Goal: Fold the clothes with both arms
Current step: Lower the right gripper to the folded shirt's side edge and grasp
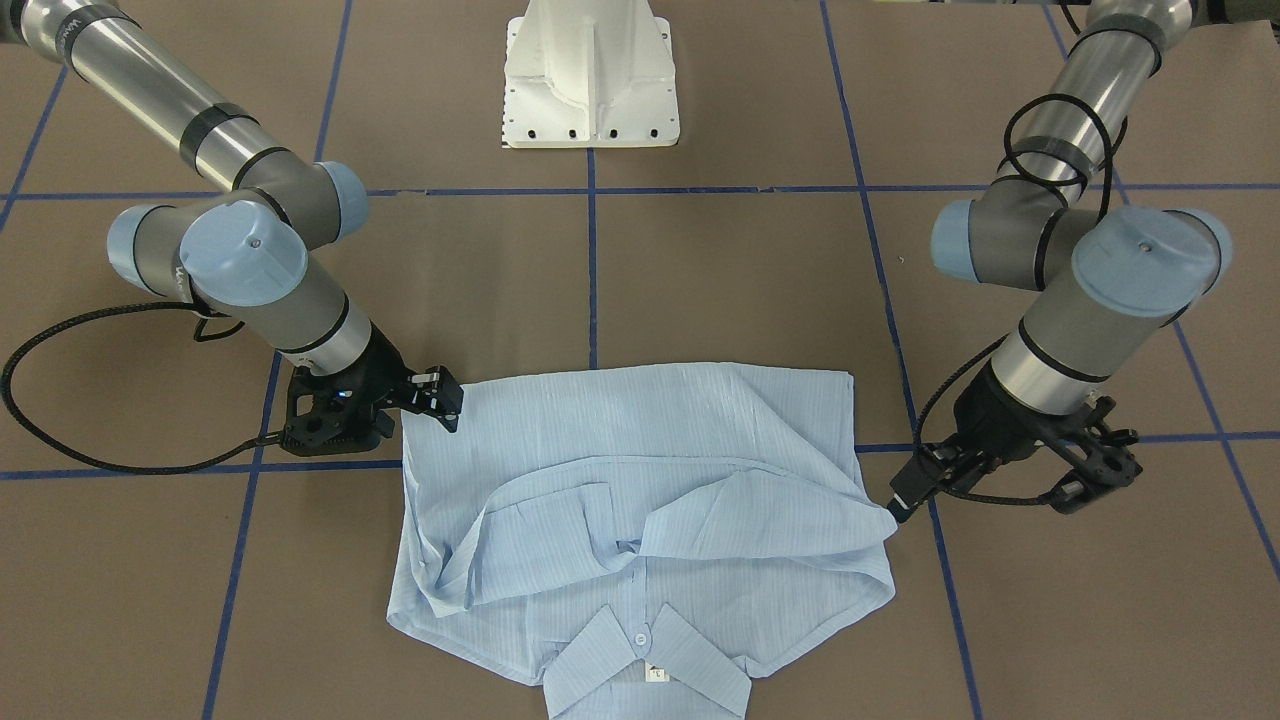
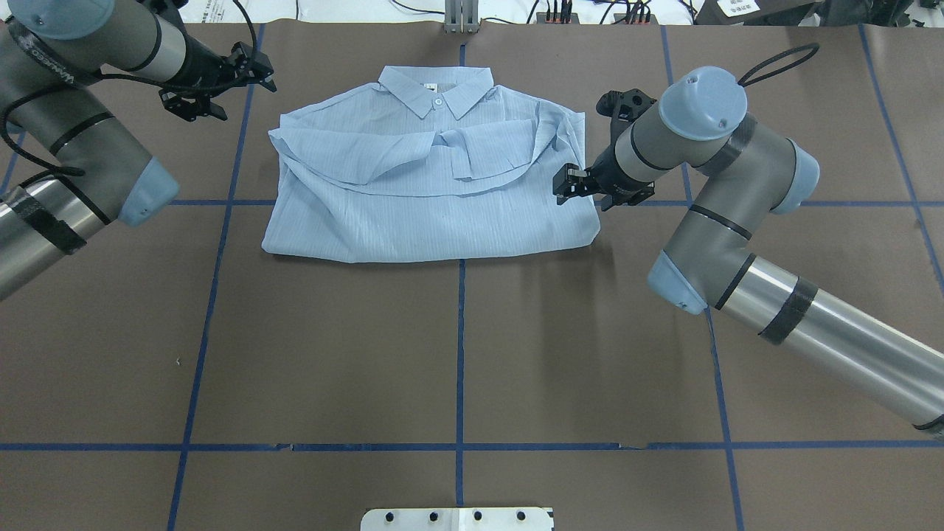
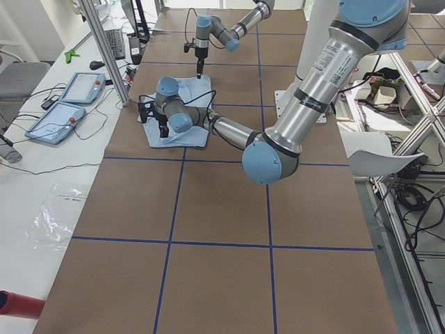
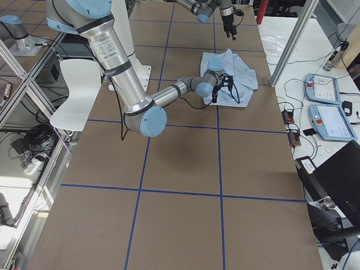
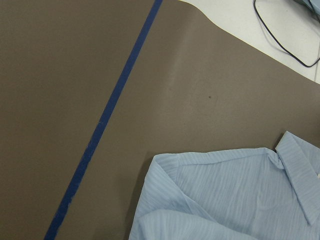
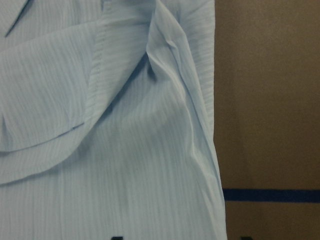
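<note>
The light-blue striped shirt [image 1: 640,470] lies folded on the brown table, lower half doubled up, sleeves across the chest, collar [image 2: 436,88] pointing away from the robot. My right gripper [image 2: 564,184] hovers low at the shirt's right side edge, jaws open and holding nothing; it also shows in the front view [image 1: 450,400]. Its wrist view shows the cloth [image 6: 125,150] close below. My left gripper [image 2: 258,70] is raised off the shirt's left shoulder corner, looks open and is empty; it also shows in the front view [image 1: 900,500]. Its wrist view shows the shirt's corner [image 5: 225,200] and bare table.
The white pedestal base [image 1: 590,75] stands on the robot's side of the table. Blue tape lines [image 2: 460,354] grid the brown surface. Cables and the table's far edge [image 2: 560,15] lie just beyond the collar. Teach pendants [image 3: 73,90] rest on a side bench.
</note>
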Robot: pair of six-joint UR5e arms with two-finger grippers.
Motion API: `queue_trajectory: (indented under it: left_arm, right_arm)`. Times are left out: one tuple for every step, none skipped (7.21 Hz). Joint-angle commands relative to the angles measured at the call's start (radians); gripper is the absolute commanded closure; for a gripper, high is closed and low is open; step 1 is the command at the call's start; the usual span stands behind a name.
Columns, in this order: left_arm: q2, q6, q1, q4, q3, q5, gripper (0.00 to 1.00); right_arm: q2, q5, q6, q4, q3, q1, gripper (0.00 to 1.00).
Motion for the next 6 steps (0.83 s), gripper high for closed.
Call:
queue_trajectory:
  left_arm:
    - [0.006,-0.003,-0.002,0.0,-0.012,0.0,0.0]
    - [0.006,-0.003,-0.003,0.0,-0.014,0.0,0.0]
    - [0.006,-0.005,-0.005,0.002,-0.014,0.0,0.0]
    - [0.006,-0.003,-0.009,0.002,-0.014,0.0,0.0]
    - [0.006,-0.003,-0.011,0.002,-0.014,0.0,0.0]
    - [0.006,-0.003,-0.011,0.002,-0.014,0.0,0.0]
  right_arm:
    - [-0.017,-0.001,-0.012,-0.002,-0.007,-0.019,0.54]
    - [-0.02,0.004,-0.015,-0.002,-0.007,-0.018,0.61]
    - [-0.021,0.01,-0.018,-0.002,0.001,-0.015,0.75]
    - [-0.023,0.013,-0.018,0.001,0.01,-0.01,0.93]
    - [-0.024,0.013,-0.016,-0.001,0.022,-0.01,0.99]
    - [-0.024,0.013,-0.016,-0.001,0.027,-0.01,0.99]
